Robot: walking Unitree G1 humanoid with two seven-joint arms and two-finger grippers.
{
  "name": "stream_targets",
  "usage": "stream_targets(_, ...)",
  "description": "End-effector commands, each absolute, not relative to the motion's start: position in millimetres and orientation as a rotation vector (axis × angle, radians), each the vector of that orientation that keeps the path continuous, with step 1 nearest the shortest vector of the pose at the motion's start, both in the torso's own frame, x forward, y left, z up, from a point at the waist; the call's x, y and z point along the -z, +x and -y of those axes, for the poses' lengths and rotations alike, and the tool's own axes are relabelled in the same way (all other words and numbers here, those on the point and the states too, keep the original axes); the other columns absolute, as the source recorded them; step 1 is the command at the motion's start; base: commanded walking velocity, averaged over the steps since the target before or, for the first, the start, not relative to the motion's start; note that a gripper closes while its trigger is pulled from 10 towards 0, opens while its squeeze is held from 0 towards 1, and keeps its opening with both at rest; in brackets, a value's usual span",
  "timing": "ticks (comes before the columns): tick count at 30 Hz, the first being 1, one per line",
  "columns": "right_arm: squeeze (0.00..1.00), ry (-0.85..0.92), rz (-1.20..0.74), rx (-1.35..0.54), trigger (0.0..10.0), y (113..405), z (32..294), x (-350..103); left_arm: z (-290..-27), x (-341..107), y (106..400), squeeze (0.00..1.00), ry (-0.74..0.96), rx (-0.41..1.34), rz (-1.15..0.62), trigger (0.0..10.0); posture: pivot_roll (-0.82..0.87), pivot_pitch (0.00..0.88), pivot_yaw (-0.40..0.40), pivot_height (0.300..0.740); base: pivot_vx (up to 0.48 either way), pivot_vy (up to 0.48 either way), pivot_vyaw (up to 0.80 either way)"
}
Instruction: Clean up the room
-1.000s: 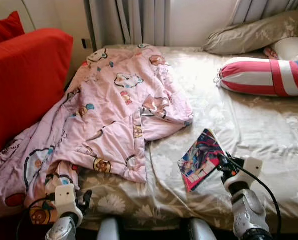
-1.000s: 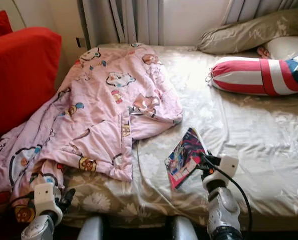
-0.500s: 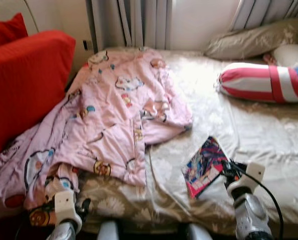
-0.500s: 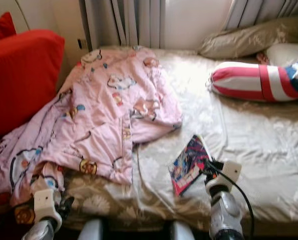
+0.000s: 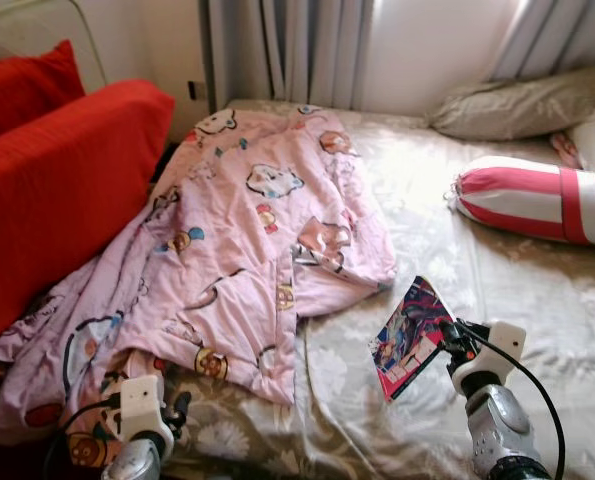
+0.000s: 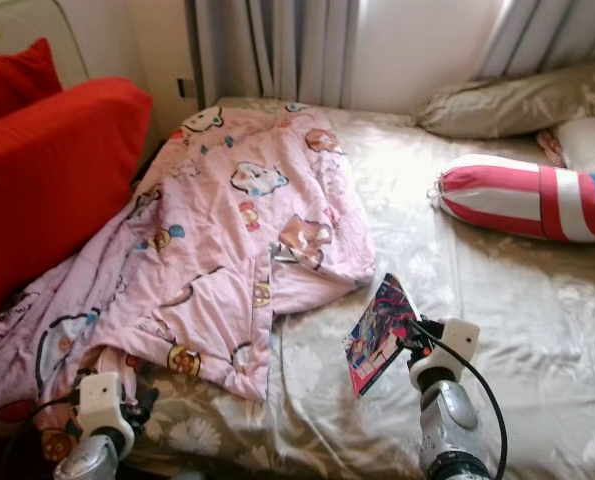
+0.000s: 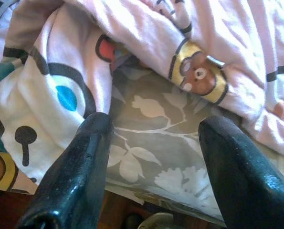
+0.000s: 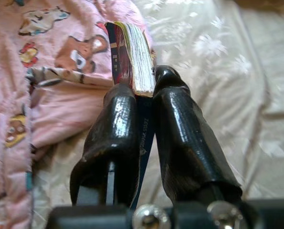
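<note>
One book (image 5: 409,336) is pinched by the right gripper (image 8: 142,95) above the bed (image 5: 537,300), at 4 o'clock of one pink blanket (image 5: 227,250). Left gripper (image 7: 153,143), spread, hovers at the blanket's 7 o'clock edge.

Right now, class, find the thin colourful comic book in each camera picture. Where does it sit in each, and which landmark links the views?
Left eye view: thin colourful comic book, lower right of centre, just left of the right gripper, in its fingers.
Right eye view: comic book, just right of centre, low.
Left wrist view: no comic book; open black fingers over floral sheet.
Right wrist view: comic book edge-on, clamped between the fingers.
Shared landmark: pink cartoon quilt.
</note>
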State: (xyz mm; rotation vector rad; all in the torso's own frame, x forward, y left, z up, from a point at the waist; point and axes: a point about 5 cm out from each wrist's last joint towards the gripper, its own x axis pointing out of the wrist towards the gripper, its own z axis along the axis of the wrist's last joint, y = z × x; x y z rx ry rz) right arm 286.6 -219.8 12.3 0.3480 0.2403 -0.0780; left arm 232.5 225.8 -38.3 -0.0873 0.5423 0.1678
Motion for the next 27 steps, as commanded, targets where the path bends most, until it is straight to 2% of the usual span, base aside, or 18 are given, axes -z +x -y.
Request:
stream_targets(1,0.0,0.321,-0.211,0.083,10.0,292.2,227.1,-20.6,-221.6,40.8,232.2,0.0,-0.084,-0.15,-0.567,10.0,0.2,0.0,-0.125,0.731,0.0,0.0,0.0)
stream_targets(12,0.0,0.297,-0.259,0.089,10.0,291.2,226.4,-15.9,-219.6,43.8,232.1,0.0,-0.087,-0.147,-0.613,10.0,0.17,0.0,-0.12,0.74,0.0,0.0,0.0)
stream_targets(27,0.0,0.242,-0.461,0.196,10.0,249.6,231.5,25.0,-219.7,55.1,217.7,0.0,-0.11,-0.187,-0.687,10.0,0.11,0.0,-0.064,0.74,0.0,0.0,0.0)
